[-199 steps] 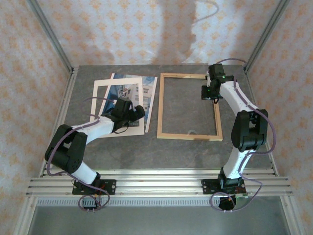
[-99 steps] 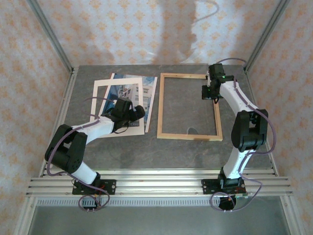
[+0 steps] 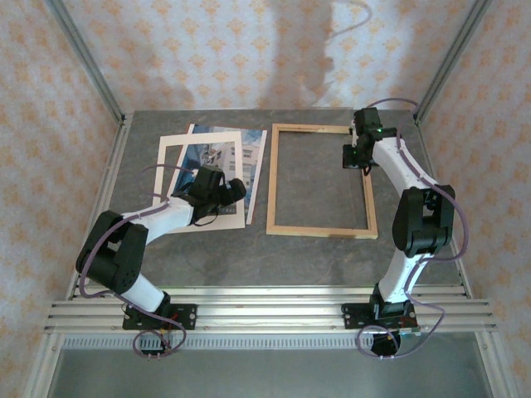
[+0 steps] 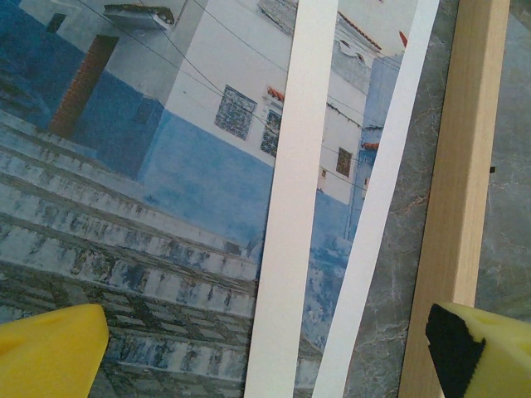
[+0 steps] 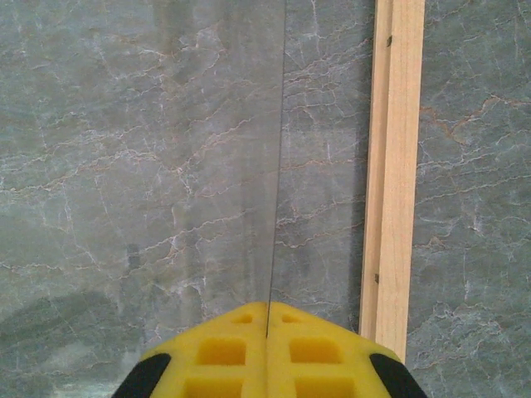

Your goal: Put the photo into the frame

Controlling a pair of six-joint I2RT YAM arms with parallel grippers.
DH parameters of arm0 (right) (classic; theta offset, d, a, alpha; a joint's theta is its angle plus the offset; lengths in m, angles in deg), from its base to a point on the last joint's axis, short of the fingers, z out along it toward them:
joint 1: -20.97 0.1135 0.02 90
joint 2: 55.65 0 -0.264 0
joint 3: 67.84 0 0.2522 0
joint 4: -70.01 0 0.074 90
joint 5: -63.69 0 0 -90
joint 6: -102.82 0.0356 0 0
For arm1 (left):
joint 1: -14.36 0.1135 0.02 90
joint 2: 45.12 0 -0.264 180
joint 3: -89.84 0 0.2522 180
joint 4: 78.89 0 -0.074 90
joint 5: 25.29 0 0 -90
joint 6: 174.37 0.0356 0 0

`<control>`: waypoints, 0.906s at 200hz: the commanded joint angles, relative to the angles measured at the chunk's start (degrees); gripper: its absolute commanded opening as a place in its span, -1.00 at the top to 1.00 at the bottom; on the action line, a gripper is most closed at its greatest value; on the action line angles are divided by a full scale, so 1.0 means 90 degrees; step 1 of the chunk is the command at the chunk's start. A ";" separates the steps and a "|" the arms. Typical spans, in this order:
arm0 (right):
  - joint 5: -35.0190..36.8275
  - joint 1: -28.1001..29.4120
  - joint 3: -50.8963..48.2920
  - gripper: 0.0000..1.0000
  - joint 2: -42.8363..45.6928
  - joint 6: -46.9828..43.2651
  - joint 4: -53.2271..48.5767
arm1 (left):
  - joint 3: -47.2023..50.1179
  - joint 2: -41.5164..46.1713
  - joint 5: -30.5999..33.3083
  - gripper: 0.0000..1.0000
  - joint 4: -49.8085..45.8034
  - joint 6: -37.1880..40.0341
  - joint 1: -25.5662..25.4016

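The photo (image 3: 217,157), a print of a white building in blue tones, lies flat at the left under a cream mat (image 3: 166,166). My left gripper (image 3: 236,189) hovers open just above the photo's right side. In the left wrist view its yellow fingers (image 4: 50,352) stand wide over the photo (image 4: 166,166), with a strip of the mat (image 4: 290,207) between them. The light wood frame (image 3: 322,230) lies flat to the right of them. My right gripper (image 3: 357,157) is above the frame's far right part, shut (image 5: 267,308) on a thin clear sheet (image 5: 276,166) seen edge-on beside the frame's rail (image 5: 397,166).
The grey marbled table (image 3: 249,257) has bare room in front of the frame and mat. Metal posts and patterned walls close in the back and sides. The frame's left rail (image 4: 460,166) runs close beside my left gripper's right finger.
Both arms have held still. A small glint inside the frame near its front rail, seen half a second ago, is gone.
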 commanded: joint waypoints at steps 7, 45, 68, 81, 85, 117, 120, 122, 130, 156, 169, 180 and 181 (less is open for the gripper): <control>0.0170 -0.0029 0.0189 1.00 0.0093 -0.0046 -0.0003 | -0.0063 -0.0086 -0.0033 -1.00 0.0091 -0.0053 -0.0018; -0.0347 -0.0029 0.0157 1.00 0.0058 0.0009 0.0072 | -0.0059 -0.0105 -0.0048 -1.00 0.0117 -0.0072 -0.0018; -0.0563 -0.0029 0.0041 1.00 0.0120 0.0026 0.0218 | -0.0061 -0.0095 -0.0039 -1.00 0.0108 -0.0064 -0.0019; -0.0611 -0.0029 -0.0014 1.00 0.0172 0.0029 0.0288 | -0.0059 -0.0093 -0.0039 -1.00 0.0100 -0.0063 -0.0023; -0.0625 -0.0029 -0.0020 1.00 0.0181 0.0028 0.0295 | -0.0065 -0.0099 -0.0038 -1.00 0.0101 -0.0054 -0.0016; -0.0603 -0.0029 0.0033 1.00 0.0280 0.0092 0.0178 | -0.0152 -0.0183 -0.0259 -0.99 0.0219 0.0030 -0.0097; -0.0586 -0.0029 0.0041 1.00 0.0292 0.0119 0.0155 | -0.0177 -0.0205 -0.0286 -0.99 0.0240 0.0050 -0.0117; -0.0568 -0.0029 0.0052 1.00 0.0295 0.0139 0.0137 | -0.0206 -0.0223 -0.0295 -0.99 0.0238 0.0073 -0.0143; -0.0502 -0.0029 0.0098 1.00 0.0342 0.0199 0.0058 | -0.0369 -0.0290 -0.0307 -0.99 0.0214 0.0195 -0.0251; -0.0328 -0.0029 0.0208 1.00 0.0601 0.0394 -0.0179 | -0.1257 -0.0740 -0.0128 -0.93 -0.0349 0.0670 -0.0619; -0.0223 -0.0031 0.0234 1.00 0.0770 0.0441 -0.0266 | -0.1729 -0.1071 -0.0068 -0.88 -0.0580 0.0810 -0.0729; -0.0161 -0.0029 0.0291 1.00 0.0924 0.0470 -0.0371 | -0.2106 -0.1390 -0.0093 -0.81 -0.0701 0.0907 -0.0804; -0.0153 -0.0029 0.0304 1.00 0.0932 0.0475 -0.0382 | -0.2140 -0.1416 -0.0095 -0.81 -0.0705 0.0910 -0.0807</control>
